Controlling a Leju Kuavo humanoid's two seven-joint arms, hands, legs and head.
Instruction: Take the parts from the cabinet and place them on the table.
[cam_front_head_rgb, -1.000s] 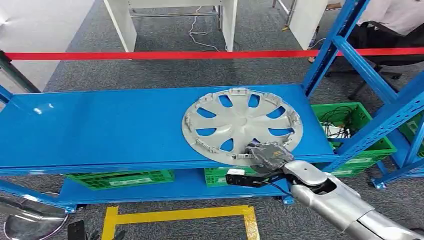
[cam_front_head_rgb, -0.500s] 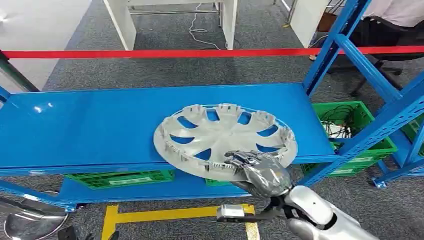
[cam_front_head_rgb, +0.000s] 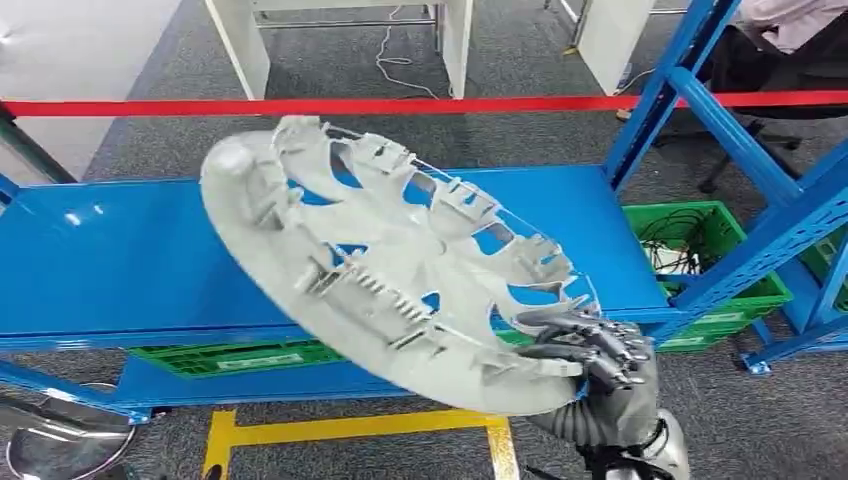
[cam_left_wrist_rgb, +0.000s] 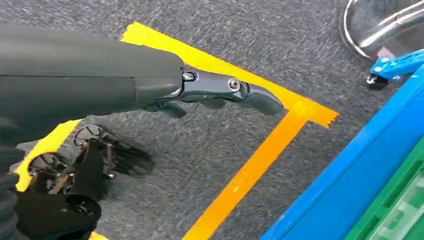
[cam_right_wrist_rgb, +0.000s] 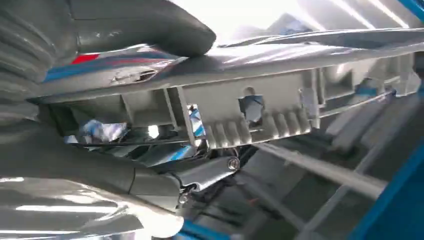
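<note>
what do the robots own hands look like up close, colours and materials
The right hand has dark grey metallic fingers over a black ribbed wrist cuff. At the wrist camera its thumb is thick matte grey. The left hand shows a smooth dark grey cover and glossy dark fingers with small silver screws.

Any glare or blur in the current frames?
Head view: sharp, small light glints on the blue shelf. Right wrist view: blown-out white patch beyond the hubcap rim, far background soft. Left wrist view: evenly lit, left hand crisp.
</note>
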